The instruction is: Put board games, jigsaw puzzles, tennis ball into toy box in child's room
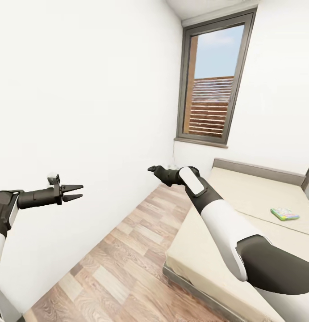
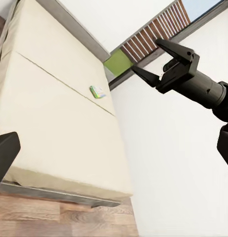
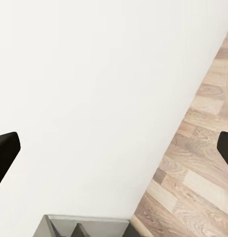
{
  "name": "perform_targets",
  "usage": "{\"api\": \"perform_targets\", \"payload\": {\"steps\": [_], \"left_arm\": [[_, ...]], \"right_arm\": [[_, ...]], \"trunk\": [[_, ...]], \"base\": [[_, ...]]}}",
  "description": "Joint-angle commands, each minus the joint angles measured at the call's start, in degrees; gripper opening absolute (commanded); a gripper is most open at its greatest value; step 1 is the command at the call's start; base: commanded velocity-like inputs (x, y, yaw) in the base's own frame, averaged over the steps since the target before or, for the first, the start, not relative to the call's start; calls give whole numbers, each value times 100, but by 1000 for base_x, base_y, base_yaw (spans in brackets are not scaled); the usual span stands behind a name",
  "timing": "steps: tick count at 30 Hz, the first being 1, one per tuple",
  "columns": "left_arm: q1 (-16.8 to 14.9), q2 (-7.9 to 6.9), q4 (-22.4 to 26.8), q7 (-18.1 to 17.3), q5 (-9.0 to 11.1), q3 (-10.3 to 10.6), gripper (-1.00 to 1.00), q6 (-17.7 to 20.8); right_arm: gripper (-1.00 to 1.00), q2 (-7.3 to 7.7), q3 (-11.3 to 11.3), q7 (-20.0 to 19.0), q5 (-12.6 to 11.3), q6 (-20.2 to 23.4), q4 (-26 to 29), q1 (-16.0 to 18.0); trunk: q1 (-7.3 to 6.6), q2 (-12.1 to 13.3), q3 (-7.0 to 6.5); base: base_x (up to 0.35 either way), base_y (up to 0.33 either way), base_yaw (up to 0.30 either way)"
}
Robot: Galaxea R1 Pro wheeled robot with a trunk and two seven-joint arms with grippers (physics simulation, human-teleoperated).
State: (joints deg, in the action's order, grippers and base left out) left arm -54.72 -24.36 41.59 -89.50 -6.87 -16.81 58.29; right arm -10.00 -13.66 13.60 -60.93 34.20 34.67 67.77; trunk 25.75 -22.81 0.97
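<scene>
Room: white walls (image 1: 83, 89) are closing in on the left, a wood-plank floor (image 1: 127, 268) is running between wall and bed, and a grey-framed window (image 1: 215, 76) is showing brown slats and blue sky at the far end.
Bed: the bed (image 1: 244, 201) is stretching along the right, beige mattress on a grey frame, its near corner sitting under the right arm.
Game: one flat colourful box (image 1: 284, 213) is lying on the mattress toward the far right, well apart from both grippers; the left wrist view is catching it too, small and green-edged (image 2: 97, 91).
Writing: any lettering on the box is staying too small to read.
Left gripper: the left gripper (image 1: 74, 191) is hanging out in front of the white wall, fingers spread wide, holding nothing.
Right gripper: the right gripper (image 1: 152, 169) is reaching toward the wall's far corner above the floor; the left wrist view is showing its jaws (image 2: 154, 63) spread wide, empty.
Right wrist view: it is looking at wall and floor planks, dark fingertips (image 3: 5, 153) sitting at the edges.
</scene>
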Motion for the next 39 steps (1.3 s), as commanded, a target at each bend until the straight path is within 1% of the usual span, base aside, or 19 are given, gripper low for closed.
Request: {"api": "perform_targets", "payload": {"steps": [1,19,31,39], "left_arm": [[-3,1,7,-50,-60,-15,100,60],[22,1,7,-50,-75,-15,100,49],[37,-3,-11,-50,-121,-15,100,-74],[60,-7,-41,-50,-142,-15,100,-113]], "right_arm": [[100,0,-14,55,-59,0,5,6],[100,0,-9,55,-52,0,8,-2],[100,0,3,51,-50,8,38,-106],[100,0,31,47,-46,8,64,-276]], "trunk": [[3,-11,10],[3,-11,10],[3,-11,10],[3,-11,10]], "base": [[0,0,-279],[0,0,-279],[0,0,-279],[0,0,-279]]}}
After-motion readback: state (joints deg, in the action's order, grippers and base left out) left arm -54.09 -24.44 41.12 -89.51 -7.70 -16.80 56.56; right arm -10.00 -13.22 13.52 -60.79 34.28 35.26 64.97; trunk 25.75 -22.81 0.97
